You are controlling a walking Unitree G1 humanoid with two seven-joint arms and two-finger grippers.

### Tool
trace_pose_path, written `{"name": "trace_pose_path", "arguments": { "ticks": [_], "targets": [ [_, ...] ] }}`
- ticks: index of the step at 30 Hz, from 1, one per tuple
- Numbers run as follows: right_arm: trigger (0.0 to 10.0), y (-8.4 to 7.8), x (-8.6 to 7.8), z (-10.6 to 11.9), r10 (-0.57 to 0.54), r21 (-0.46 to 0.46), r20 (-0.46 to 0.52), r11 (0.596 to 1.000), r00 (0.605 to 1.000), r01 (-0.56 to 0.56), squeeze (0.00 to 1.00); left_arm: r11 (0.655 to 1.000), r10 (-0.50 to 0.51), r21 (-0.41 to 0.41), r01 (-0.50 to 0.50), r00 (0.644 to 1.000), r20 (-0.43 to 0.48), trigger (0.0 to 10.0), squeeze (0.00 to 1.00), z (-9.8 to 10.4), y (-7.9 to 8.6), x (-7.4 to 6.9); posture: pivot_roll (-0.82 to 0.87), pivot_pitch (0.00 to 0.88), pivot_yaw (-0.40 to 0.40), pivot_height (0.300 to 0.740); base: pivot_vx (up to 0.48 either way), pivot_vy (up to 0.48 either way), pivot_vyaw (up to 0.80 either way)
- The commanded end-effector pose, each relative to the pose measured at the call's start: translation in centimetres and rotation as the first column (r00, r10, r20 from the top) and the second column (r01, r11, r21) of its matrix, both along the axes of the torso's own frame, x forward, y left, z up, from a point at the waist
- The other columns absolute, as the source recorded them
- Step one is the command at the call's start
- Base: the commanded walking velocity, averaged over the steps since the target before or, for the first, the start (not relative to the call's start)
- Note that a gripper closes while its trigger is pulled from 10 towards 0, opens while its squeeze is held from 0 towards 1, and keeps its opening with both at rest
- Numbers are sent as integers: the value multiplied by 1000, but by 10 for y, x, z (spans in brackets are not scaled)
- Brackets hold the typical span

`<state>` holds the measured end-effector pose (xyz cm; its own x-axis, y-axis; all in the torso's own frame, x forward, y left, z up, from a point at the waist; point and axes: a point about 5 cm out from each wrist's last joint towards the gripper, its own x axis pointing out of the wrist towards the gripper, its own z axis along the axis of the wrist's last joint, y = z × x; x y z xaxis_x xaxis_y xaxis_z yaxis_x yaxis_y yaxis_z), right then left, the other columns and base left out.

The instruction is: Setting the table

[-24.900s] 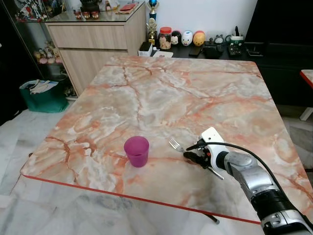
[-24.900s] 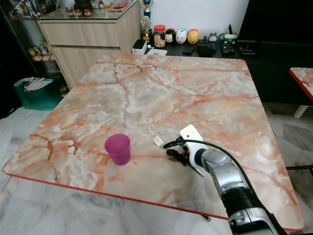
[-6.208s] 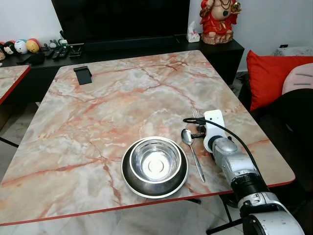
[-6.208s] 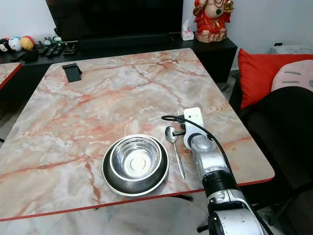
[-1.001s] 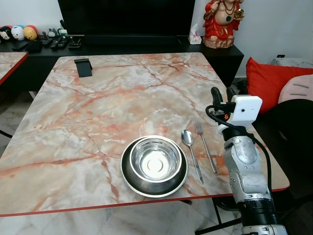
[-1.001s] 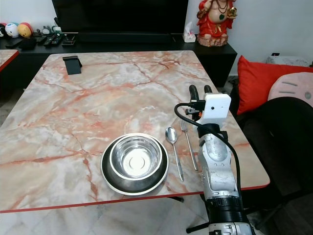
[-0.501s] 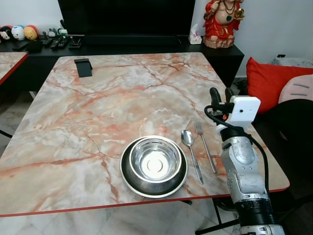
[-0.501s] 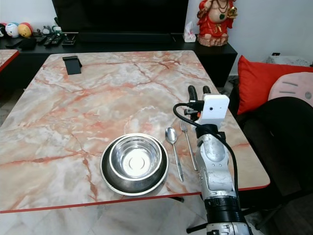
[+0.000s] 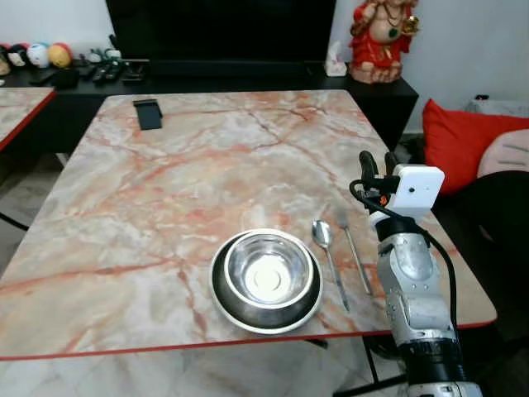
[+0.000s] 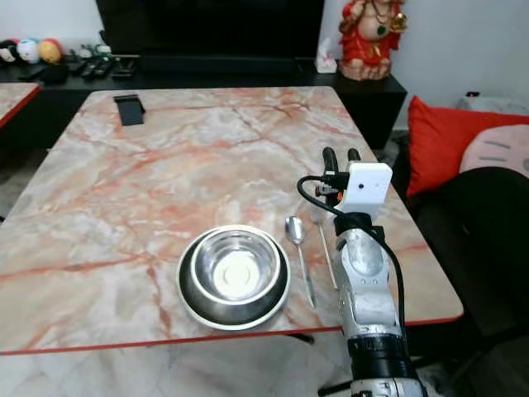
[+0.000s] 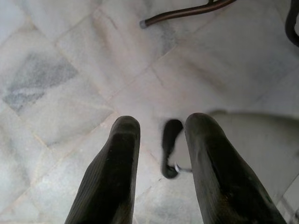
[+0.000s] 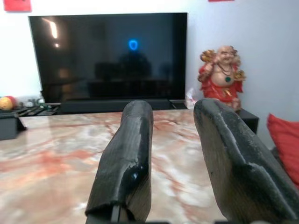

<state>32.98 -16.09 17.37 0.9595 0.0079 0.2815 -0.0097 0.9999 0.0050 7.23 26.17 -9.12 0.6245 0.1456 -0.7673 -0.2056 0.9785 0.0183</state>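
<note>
A steel bowl [image 9: 269, 273] sits in a dark round plate [image 9: 225, 299] near the front edge of the marble table [image 9: 207, 165]. To its right lie a spoon [image 9: 328, 255] and then a fork [image 9: 354, 248], side by side, handles toward me. My right gripper [image 9: 377, 163] is raised above the table just right of the fork, fingers up, open and empty; its fingers [image 12: 128, 158] point toward the television. My left gripper [image 11: 161, 140] hangs open over the floor tiles.
A small black stand [image 9: 149, 114] sits at the table's far left corner. A black television cabinet [image 9: 248, 74] with a red figurine [image 9: 382, 37] is behind the table. A red cushion [image 9: 463, 141] and a dark seat [image 9: 500, 223] lie to the right.
The camera shifted slightly, moving the whole scene right. My right gripper stays raised and open beside the fork; bowl, spoon and fork have not moved.
</note>
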Motion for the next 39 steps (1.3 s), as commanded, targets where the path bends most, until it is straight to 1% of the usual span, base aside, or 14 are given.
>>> {"name": "trace_pose_path", "arguments": {
  "ticks": [1, 10, 19, 32, 39],
  "targets": [
    [10000, 2, 1, 2, 6, 11, 7, 1000, 1000, -6, 0, 1000, -1, 8, 1, 999, -39, 10000, 0, -1, 3, -8, -64, 0, -11, 740, 0, 424, 0],
    [10000, 1, 2, 5, 0, 10, 14, 1000, 1000, 0, 0, 1000, -10, 2, 10, 999, -40, 10000, 0, -1, 2, -6, -64, 0, -8, 740, 0, 421, 0],
    [10000, 7, 3, 6, 13, 21, 16, 1000, 1000, -13, 0, 1000, -11, 1, 11, 999, -46, 10000, 0, -1, 3, -7, -60, 0, -2, 740, 0, 421, 0],
    [10000, 9, 2, 4, 14, 31, 10, 999, 1000, -14, 0, 1000, -19, 1, 19, 999, -46, 10000, 0, -1, 5, -6, -57, 0, 8, 740, 0, 417, 0],
    [10000, 10, 3, 4, 14, 38, 11, 999, 1000, -15, 0, 999, -36, 3, 36, 998, -44, 10000, 0, 0, 5, -4, -49, 0, 8, 740, 0, 0, 0]
  ]
}}
